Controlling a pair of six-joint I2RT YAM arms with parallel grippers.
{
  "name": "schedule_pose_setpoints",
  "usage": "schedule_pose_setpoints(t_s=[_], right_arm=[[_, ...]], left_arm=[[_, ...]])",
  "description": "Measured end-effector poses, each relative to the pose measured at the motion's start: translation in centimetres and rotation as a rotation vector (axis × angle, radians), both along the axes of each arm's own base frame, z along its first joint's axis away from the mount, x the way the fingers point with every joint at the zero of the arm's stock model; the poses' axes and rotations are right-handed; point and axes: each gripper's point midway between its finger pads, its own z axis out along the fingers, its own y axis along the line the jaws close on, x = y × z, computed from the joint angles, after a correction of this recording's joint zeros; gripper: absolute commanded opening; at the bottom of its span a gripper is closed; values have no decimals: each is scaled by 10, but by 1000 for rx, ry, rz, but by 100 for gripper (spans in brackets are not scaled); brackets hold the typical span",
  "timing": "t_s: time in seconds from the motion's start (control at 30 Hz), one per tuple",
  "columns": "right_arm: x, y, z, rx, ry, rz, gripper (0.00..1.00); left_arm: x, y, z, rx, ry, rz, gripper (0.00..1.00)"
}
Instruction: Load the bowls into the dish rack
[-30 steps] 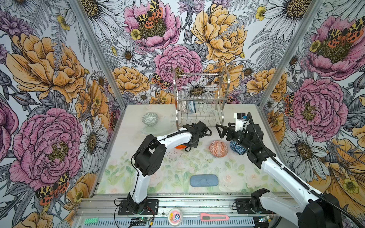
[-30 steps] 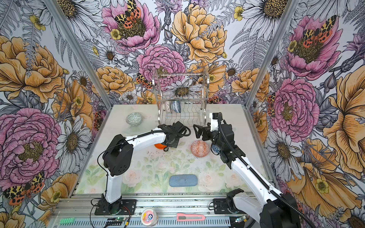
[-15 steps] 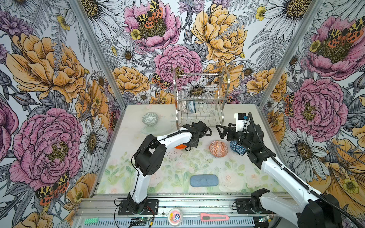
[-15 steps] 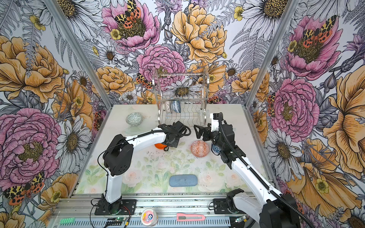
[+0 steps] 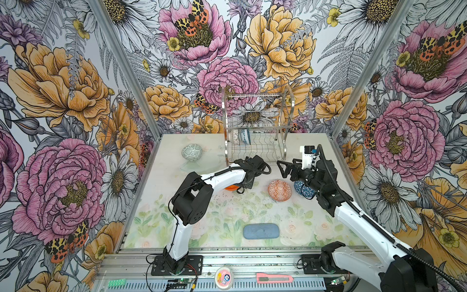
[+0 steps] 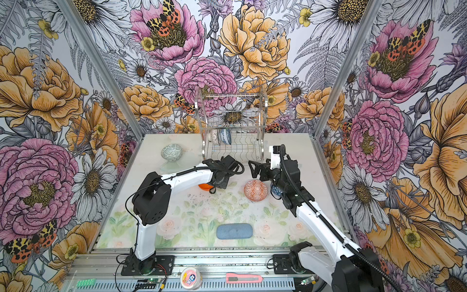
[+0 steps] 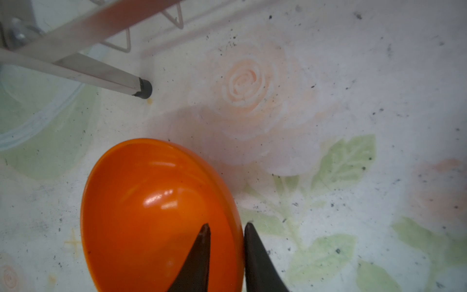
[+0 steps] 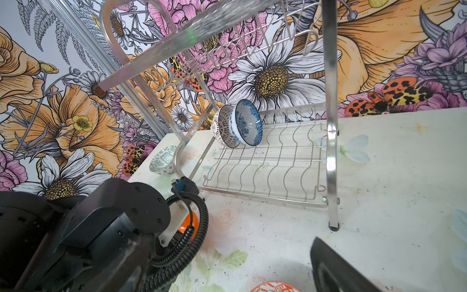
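The plain orange bowl sits on the table in front of the dish rack. My left gripper straddles its rim, one finger inside and one outside, jaws slightly apart. Above the table my right gripper hangs wide open and holds nothing, near the orange-white bowl and the dark-blue bowl. The black-and-white bowl and the blue floral bowl stand on edge in the rack's lower tier. At the back left lies the grey-green bowl.
A blue-grey pad lies near the front edge. A pink tub and a box cutter rest on the front rail. The rack's leg stands close to the orange bowl. Flowered walls close in three sides.
The left jaws have parted a little at the orange bowl's rim. Both arms and the bowls stay almost where they were.
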Motion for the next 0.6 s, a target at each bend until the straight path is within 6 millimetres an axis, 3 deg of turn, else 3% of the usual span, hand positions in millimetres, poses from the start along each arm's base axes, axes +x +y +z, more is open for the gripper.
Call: schedule_pose_setpoints(t_s=[0.17,0.6], right_arm=[[0,0,0,4,2,1,100],[0,0,0,4,2,1,99]], left_arm=[[1,1,7,-3,-15,-1,30],[8,7,52,-53,-110,10,39]])
